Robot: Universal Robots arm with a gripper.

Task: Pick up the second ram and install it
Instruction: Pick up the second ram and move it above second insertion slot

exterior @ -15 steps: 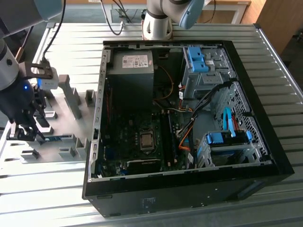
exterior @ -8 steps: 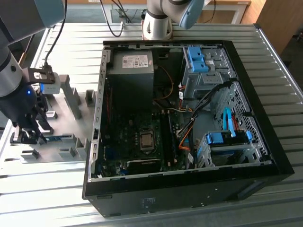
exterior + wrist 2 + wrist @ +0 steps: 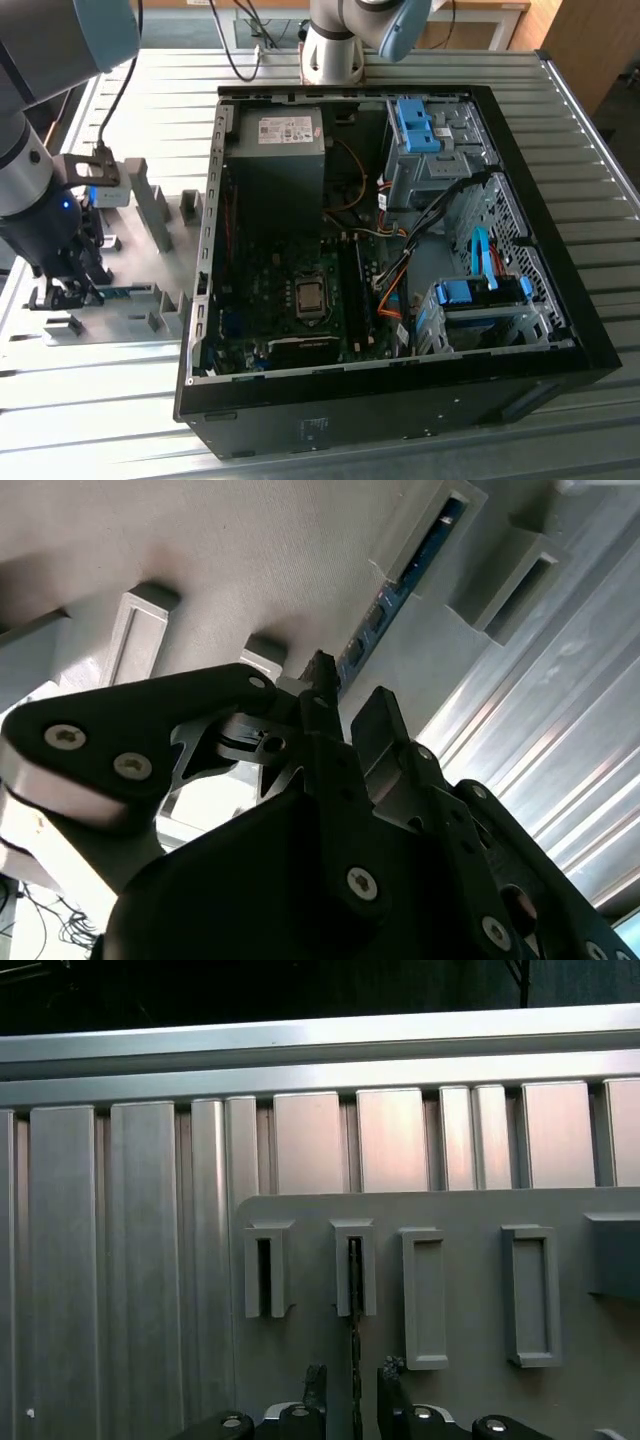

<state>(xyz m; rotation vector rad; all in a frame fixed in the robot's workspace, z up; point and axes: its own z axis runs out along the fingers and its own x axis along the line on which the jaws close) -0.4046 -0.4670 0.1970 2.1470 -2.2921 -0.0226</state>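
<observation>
A slatted metal table (image 3: 420, 70) carried everything. On it, toward the exterior view's right, an open black PC case (image 3: 400, 420) lay on its side with its motherboard (image 3: 300, 300) exposed. The arm (image 3: 40, 200) reached down at the exterior view's left, well apart from the case. Beneath it a flat grey plate (image 3: 120, 325) lay on the table, just beside the case, with grey slotted blocks (image 3: 155, 215) standing on it.

The gripper (image 3: 70, 290) hung low over the plate. In both wrist views the gripper (image 3: 352, 1375) (image 3: 345, 690) was spread, its two black fingers (image 3: 316, 1385) standing one on either side of the ram (image 3: 354, 1300) with a gap showing on each side, so it was not clamped on it. The ram (image 3: 385, 610), a thin blue-green stick, stood on edge on the plate, one end in a block's slot and the other running between the fingers. In the exterior view the ram (image 3: 125, 292) lay just beside the gripper.
</observation>
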